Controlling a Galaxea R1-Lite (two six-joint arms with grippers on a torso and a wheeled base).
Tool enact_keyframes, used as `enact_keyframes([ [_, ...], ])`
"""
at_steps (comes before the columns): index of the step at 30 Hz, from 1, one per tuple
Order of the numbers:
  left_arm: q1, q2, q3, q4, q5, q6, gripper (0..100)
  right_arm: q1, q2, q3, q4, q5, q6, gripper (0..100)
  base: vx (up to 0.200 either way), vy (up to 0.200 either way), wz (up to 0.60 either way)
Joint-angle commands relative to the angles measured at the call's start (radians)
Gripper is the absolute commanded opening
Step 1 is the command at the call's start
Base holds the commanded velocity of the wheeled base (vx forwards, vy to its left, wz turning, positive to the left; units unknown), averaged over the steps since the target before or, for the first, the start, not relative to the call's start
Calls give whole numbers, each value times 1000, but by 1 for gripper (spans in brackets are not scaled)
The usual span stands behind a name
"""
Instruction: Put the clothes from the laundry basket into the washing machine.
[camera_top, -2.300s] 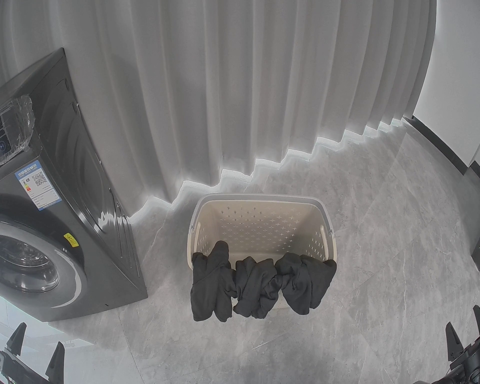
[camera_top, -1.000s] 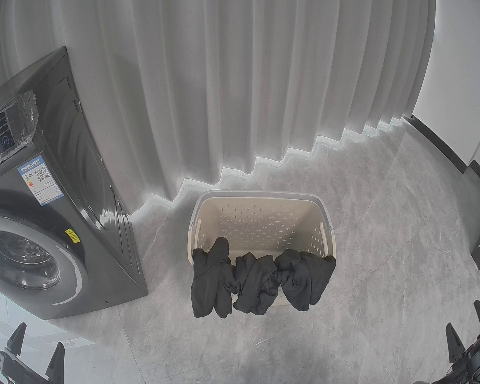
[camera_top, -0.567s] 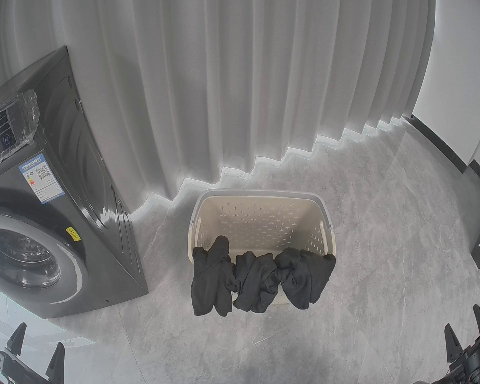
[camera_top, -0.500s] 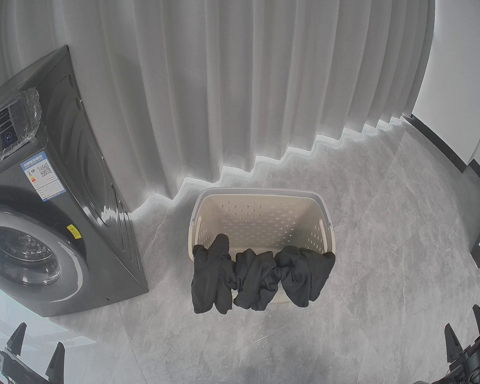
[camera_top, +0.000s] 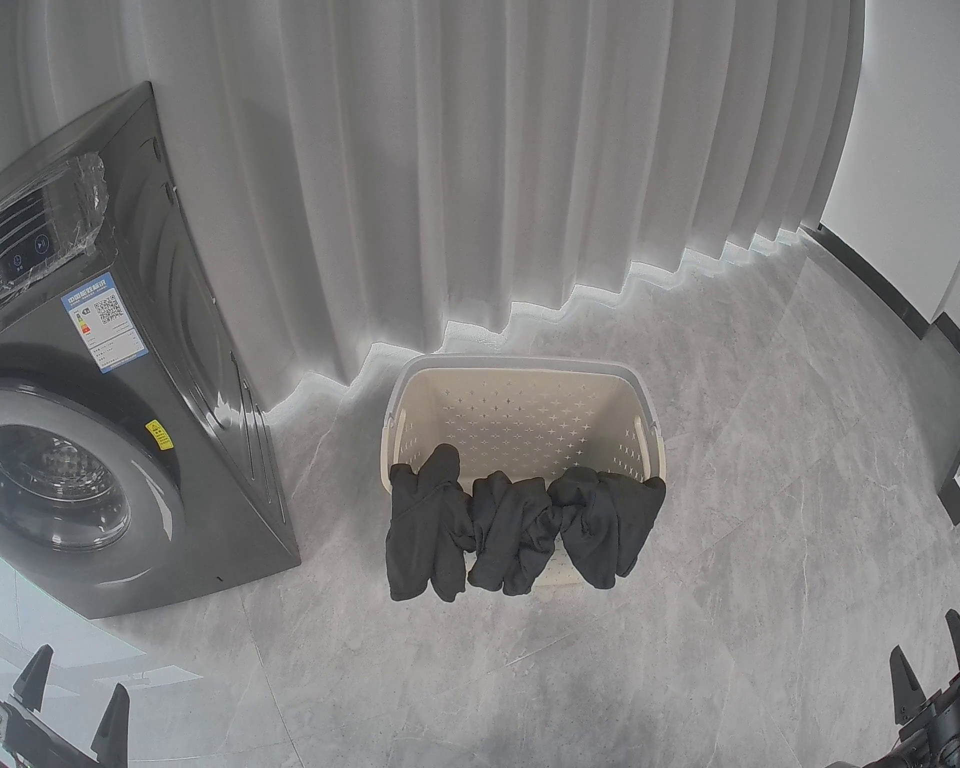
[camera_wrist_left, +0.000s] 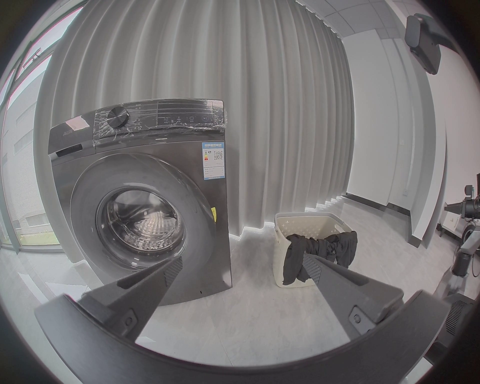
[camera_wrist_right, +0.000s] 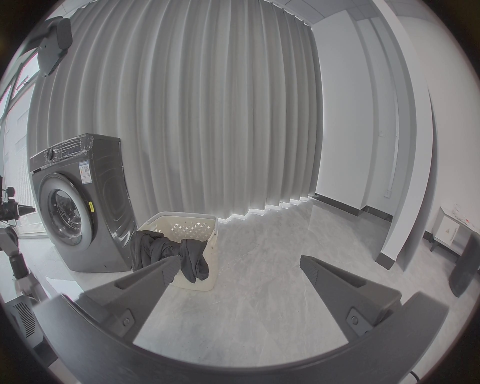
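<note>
A cream laundry basket stands on the floor ahead, before the curtain. Dark clothes hang over its near rim; the same clothes and clothes appear in both wrist views. The dark grey washing machine stands at the left with its round door shut. My left gripper is low at the left, open and holding nothing. My right gripper is low at the right, also open and holding nothing. Both stay well short of the basket.
A grey pleated curtain runs along the back. A white wall with a dark skirting lies at the right. Grey tiled floor is open around the basket. A small dark stretch of skirting shows at the right edge.
The whole head picture has shifted: the camera moved, so the basket and washing machine now sit a little higher in view. Both grippers stay open in the lower corners.
</note>
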Motion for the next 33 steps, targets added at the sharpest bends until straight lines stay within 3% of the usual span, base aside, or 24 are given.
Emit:
enact_keyframes([
  [1, 0, -18, 18, 1, 0, 0, 100, 1, -18, 17, -1, 0, -1, 100, 0, 0, 600],
  [5, 0, -18, 18, 0, 0, 0, 100, 1, -18, 17, -1, 2, 1, 100, 0, 0, 600],
  [14, 0, -18, 18, 1, 0, 0, 100, 1, -18, 17, 0, 2, -1, 100, 0, 0, 0],
  [26, 0, -18, 18, 1, 2, 0, 100, 1, -18, 17, -1, 2, -1, 100, 0, 0, 600],
  [33, 0, -18, 18, 0, 2, 0, 100, 1, -18, 17, -1, 2, 1, 100, 0, 0, 0],
])
